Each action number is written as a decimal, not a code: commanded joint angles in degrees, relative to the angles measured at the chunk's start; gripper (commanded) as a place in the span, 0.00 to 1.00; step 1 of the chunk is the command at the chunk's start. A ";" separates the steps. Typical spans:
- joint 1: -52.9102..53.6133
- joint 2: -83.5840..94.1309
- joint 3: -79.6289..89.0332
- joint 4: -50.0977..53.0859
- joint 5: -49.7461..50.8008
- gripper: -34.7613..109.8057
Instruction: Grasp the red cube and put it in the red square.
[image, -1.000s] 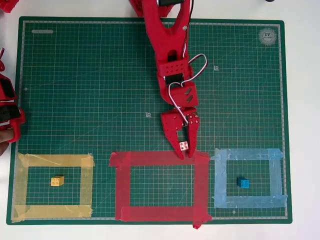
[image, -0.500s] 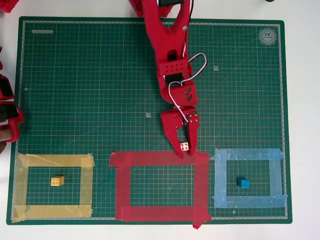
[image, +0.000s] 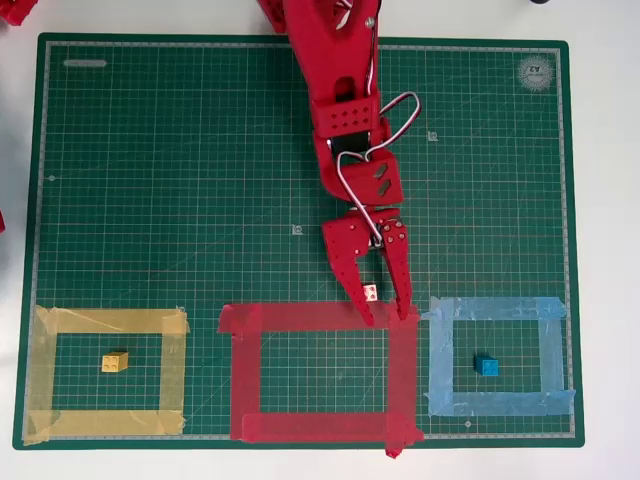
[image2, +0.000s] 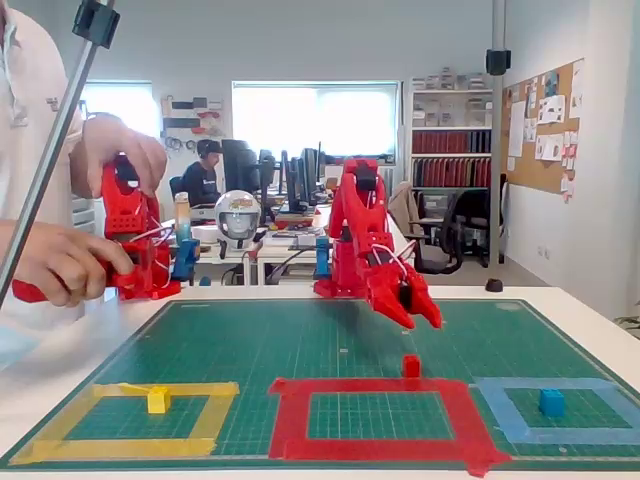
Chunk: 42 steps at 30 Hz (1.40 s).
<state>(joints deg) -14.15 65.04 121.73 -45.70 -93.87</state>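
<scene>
Both fingers of my gripper (image: 383, 312) are hanging apart above the red cube (image: 368, 292), clear of it.

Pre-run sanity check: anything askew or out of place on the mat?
One thing: the red cube sits on the mat just outside the red square, at its top tape edge, while the yellow cube and blue cube sit inside their squares. The gripper hangs above it, open.
</scene>
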 joint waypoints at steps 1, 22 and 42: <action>0.00 12.13 4.48 3.08 0.79 0.35; 1.23 9.76 12.30 8.70 0.70 0.35; 0.70 1.41 5.62 8.79 0.70 0.35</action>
<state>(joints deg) -12.48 65.39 129.90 -36.39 -93.78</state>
